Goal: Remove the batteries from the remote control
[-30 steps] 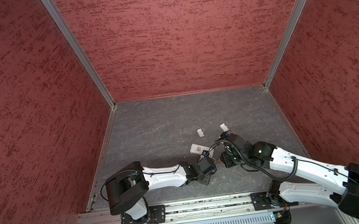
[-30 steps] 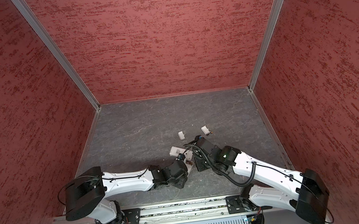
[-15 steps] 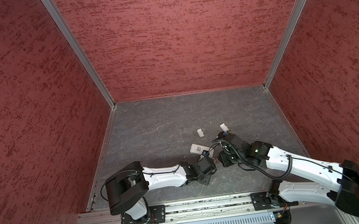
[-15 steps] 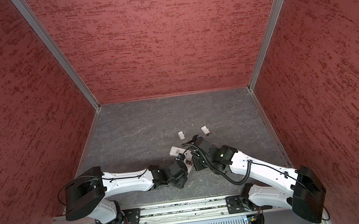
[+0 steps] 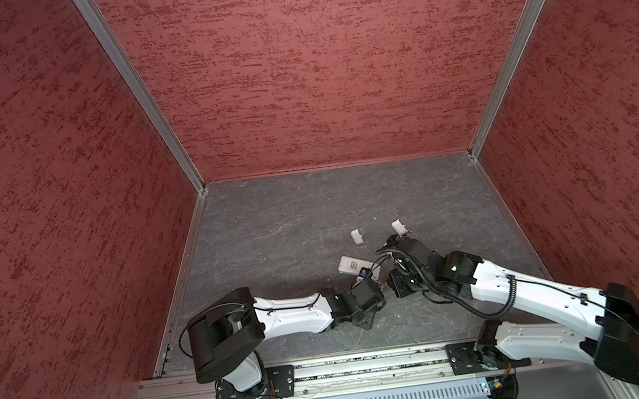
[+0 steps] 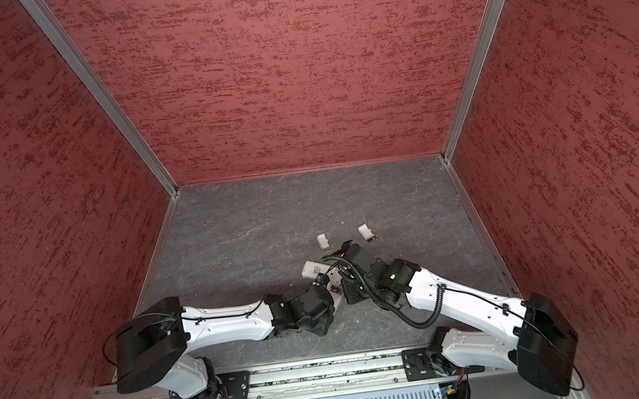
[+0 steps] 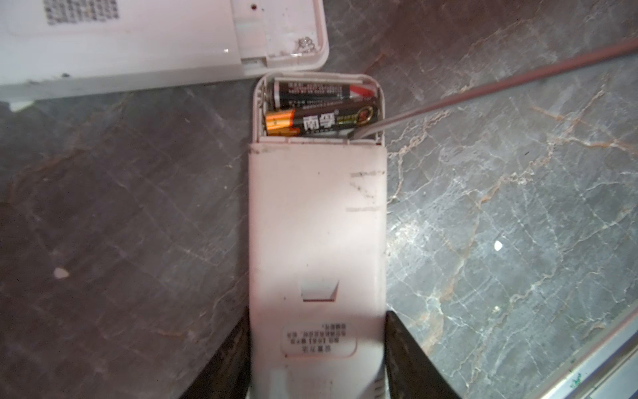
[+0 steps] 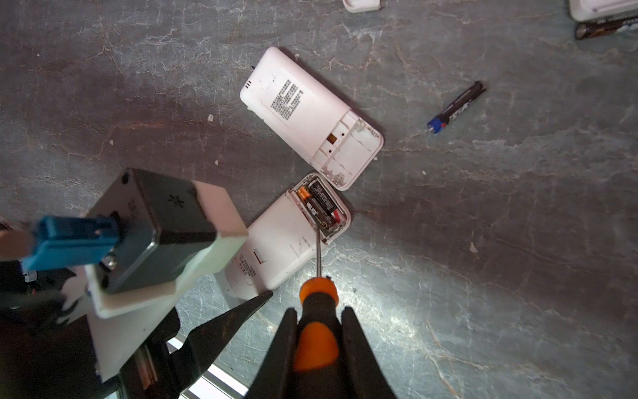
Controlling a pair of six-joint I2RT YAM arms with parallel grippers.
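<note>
In both top views, the left arm and the right arm are seen meeting low over the grey floor, beside an open white remote; two white covers lie further back.

In the left wrist view, the remote control is gripped by its sides in the left claw, and two batteries are lodged in its open compartment, the screwdriver tip set against one.

In the right wrist view, the screwdriver handle is clamped in the closed right claw; a loose battery lies apart on the floor.
</note>
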